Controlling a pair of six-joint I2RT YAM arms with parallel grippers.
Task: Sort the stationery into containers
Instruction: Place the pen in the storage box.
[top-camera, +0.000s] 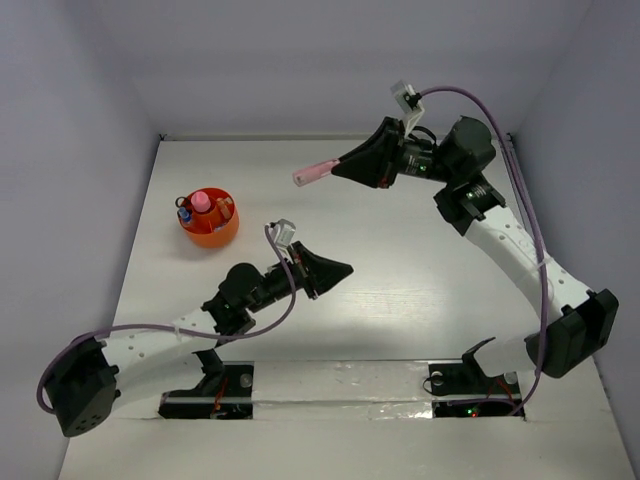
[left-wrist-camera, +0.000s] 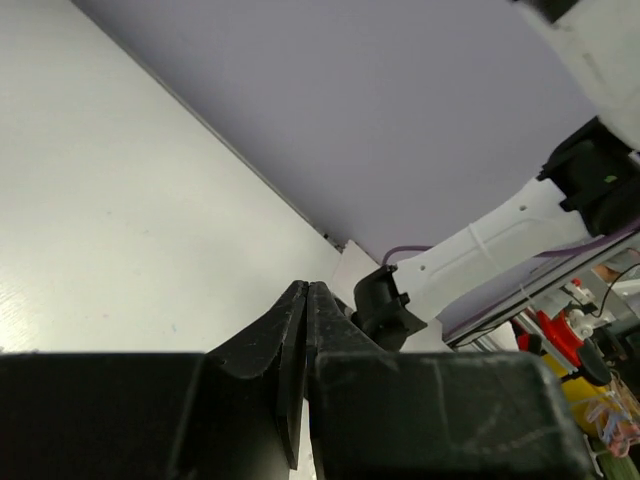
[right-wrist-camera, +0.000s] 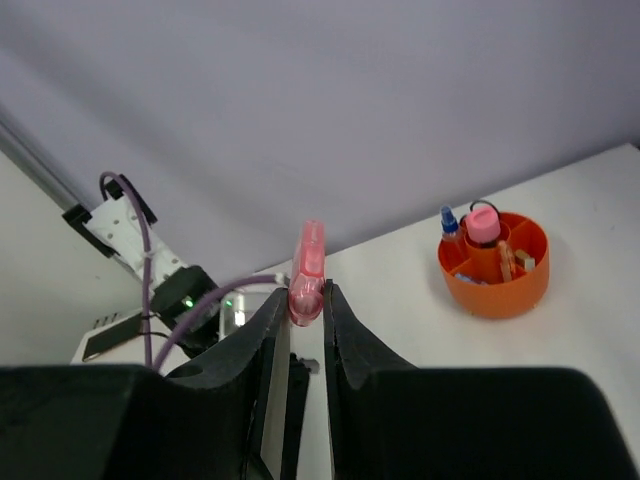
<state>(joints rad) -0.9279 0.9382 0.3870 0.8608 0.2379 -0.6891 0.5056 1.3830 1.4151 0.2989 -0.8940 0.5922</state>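
Observation:
My right gripper (top-camera: 338, 170) is shut on a pink translucent piece (top-camera: 311, 174) and holds it above the back of the table; in the right wrist view the pink piece (right-wrist-camera: 307, 272) sticks out past the fingertips (right-wrist-camera: 328, 300). The round orange-red cup (top-camera: 209, 221) stands at the left, to the left of the piece, with a pink-capped tube (top-camera: 201, 201), a blue-capped marker (top-camera: 185, 212) and an orange item (top-camera: 228, 211) inside. It also shows in the right wrist view (right-wrist-camera: 494, 268). My left gripper (top-camera: 347, 269) is shut and empty above the middle of the table, its jaws together in the left wrist view (left-wrist-camera: 305, 290).
Grey walls enclose the white table (top-camera: 400, 260) at the back and sides. The right arm's links (top-camera: 520, 250) arch over the right side. Both arm bases (top-camera: 340, 395) sit at the near edge.

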